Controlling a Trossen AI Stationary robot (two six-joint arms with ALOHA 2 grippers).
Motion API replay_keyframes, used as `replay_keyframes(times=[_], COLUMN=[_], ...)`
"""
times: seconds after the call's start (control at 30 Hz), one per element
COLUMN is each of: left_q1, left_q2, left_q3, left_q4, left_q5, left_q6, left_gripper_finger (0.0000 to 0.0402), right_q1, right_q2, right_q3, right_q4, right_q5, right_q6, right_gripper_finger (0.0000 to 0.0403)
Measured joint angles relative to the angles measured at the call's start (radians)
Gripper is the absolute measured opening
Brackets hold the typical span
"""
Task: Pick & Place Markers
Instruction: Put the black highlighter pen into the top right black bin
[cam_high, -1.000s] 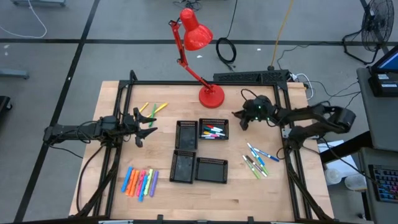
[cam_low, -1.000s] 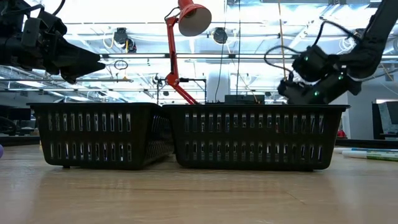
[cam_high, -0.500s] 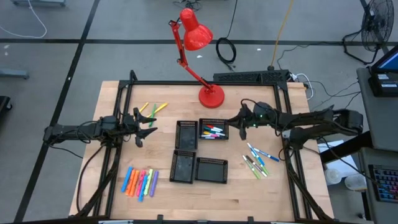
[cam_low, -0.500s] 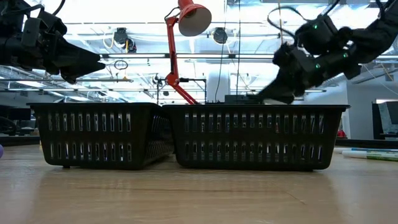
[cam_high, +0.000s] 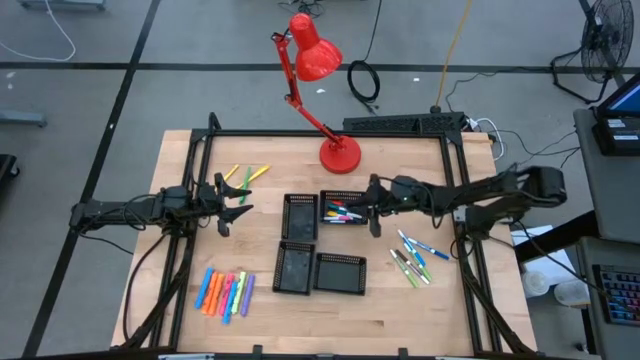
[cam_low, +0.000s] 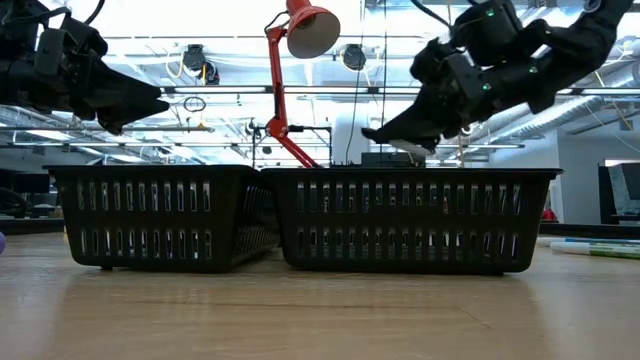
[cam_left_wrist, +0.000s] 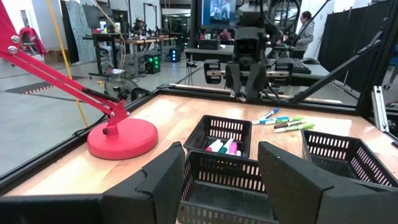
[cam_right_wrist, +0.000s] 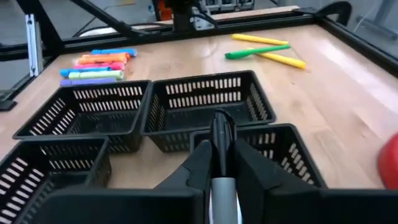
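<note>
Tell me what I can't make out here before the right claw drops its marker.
- Cap colour of the marker in the right claw: wrist view shows only its dark tip and white body, fingers cover the rest.
- Contents of the trays: low view, mesh walls hide them.
- Number of markers in the filled tray: high view, too small.

Colours and patterns on the work table

Table (cam_high: 270, 165): pale wood, framed in black. Trays (cam_high: 299, 215): black mesh with slotted walls. Lamp (cam_high: 318, 60): red shade, arm and base. Neon markers (cam_high: 225, 293): a row of blue, orange, pink, yellow-green and purple. Three markers (cam_high: 244, 176) near the left gripper (cam_high: 236, 200): yellow and green. Both grippers: black; the marker (cam_right_wrist: 221, 146) in the right gripper (cam_right_wrist: 219, 163) has a black cap and white body.
</note>
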Motion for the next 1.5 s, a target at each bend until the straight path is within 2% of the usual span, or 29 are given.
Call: replay_keyframes(times=[0.43, 0.7, 0.83, 1.0, 1.5], left_q1=[0.0, 0.0, 0.0, 0.0, 0.0], left_q2=[0.0, 0.0, 0.0, 0.0, 0.0], left_q3=[0.0, 0.0, 0.0, 0.0, 0.0], left_q4=[0.0, 0.0, 0.0, 0.0, 0.0], left_q5=[0.0, 0.0, 0.0, 0.0, 0.0], left_q6=[0.0, 0.0, 0.0, 0.0, 0.0], left_gripper_finger=[0.0209, 0.0209, 0.0209, 0.0209, 0.0209], right_q1=[-0.001, -0.004, -0.004, -0.006, -0.01], right_q2=[0.213, 0.292, 0.303, 0.303, 0.303], right_q3=[0.105, 0.126, 0.132, 0.132, 0.132], right_q4=[0.008, 0.004, 0.005, -0.017, -0.022], right_q5=[0.001, 0.001, 0.006, 0.076, 0.076], right_q6=[-0.01, -0.038, -0.047, -0.071, -0.071], right_gripper_finger=[0.0037, 0.0037, 0.0038, 0.0037, 0.0038])
